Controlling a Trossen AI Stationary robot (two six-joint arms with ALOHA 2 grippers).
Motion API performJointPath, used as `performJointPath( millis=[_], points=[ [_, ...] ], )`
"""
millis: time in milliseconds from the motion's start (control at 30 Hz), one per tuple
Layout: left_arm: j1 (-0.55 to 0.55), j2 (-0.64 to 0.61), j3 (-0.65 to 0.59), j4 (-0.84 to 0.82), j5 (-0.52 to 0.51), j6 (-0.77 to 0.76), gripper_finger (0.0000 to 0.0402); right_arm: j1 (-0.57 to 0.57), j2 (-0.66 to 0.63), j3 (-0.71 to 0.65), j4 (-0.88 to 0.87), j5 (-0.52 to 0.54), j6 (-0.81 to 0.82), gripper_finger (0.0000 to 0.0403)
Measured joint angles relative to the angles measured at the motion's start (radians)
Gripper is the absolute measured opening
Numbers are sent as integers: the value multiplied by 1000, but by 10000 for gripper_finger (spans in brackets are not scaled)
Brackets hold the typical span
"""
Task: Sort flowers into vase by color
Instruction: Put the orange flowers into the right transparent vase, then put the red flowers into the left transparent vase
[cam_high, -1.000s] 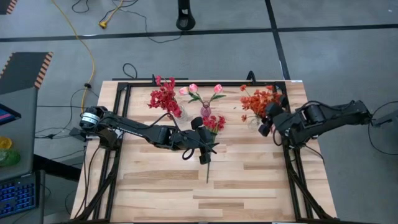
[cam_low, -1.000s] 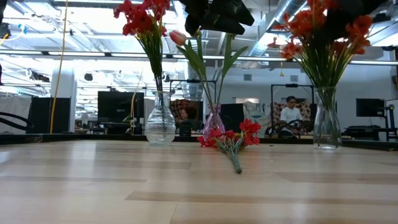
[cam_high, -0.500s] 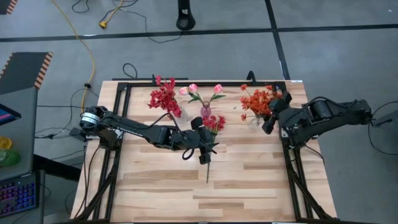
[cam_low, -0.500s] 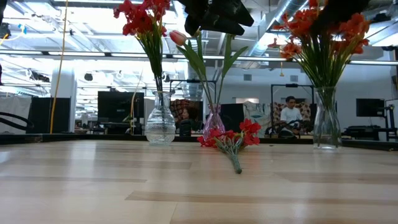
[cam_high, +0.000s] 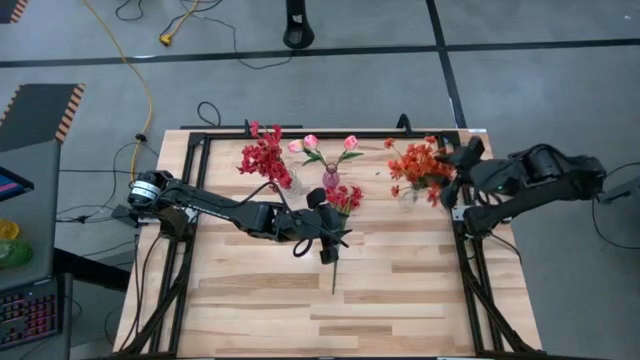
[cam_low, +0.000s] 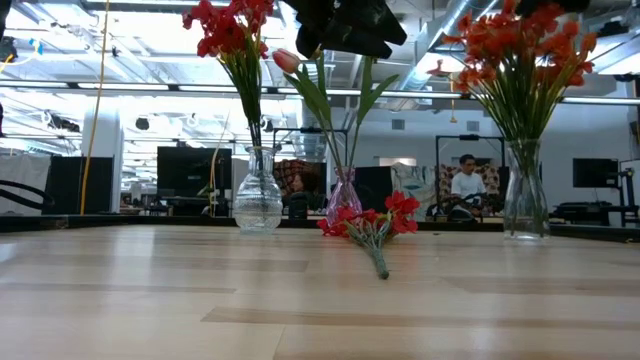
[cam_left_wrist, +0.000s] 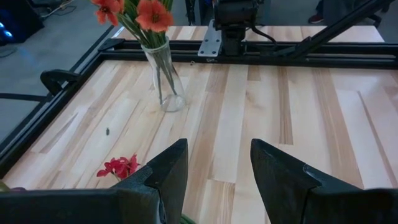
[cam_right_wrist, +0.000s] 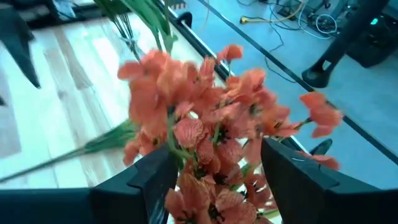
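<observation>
One red flower sprig (cam_high: 338, 205) lies flat on the table, blossoms (cam_low: 372, 222) toward the far edge and stem toward the near edge. My left gripper (cam_high: 335, 240) hangs open above its stem, well clear of the table (cam_left_wrist: 217, 177). A clear vase (cam_low: 258, 205) holds red flowers (cam_high: 264, 158). A small pink vase (cam_low: 343, 200) holds pink tulips (cam_high: 325, 145). A clear vase (cam_low: 525, 205) holds orange flowers (cam_high: 420, 163). My right gripper (cam_high: 455, 170) stands open just right of the orange blossoms (cam_right_wrist: 205, 112), which fill the view ahead of its fingers.
A black metal frame (cam_high: 190, 150) runs along the table's left, far and right edges. Bare wood (cam_high: 260, 300) stretches across the near half of the table. Beyond the table, people sit at desks in the room (cam_low: 465, 180).
My right gripper has risen and drawn back toward the table's right edge, away from the orange flowers; in the low view it has left the blossoms, which now show uncovered in their vase. The left arm and the red sprig have kept still.
</observation>
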Motion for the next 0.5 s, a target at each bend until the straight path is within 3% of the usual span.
performJointPath(
  millis=[267,500],
  points=[
    [0,0,0,-3,0,0,164,-1,-1,113,-14,-121,0,255],
    [0,0,0,-3,-3,0,164,-1,-3,138,-14,-344,0,255]
  ],
)
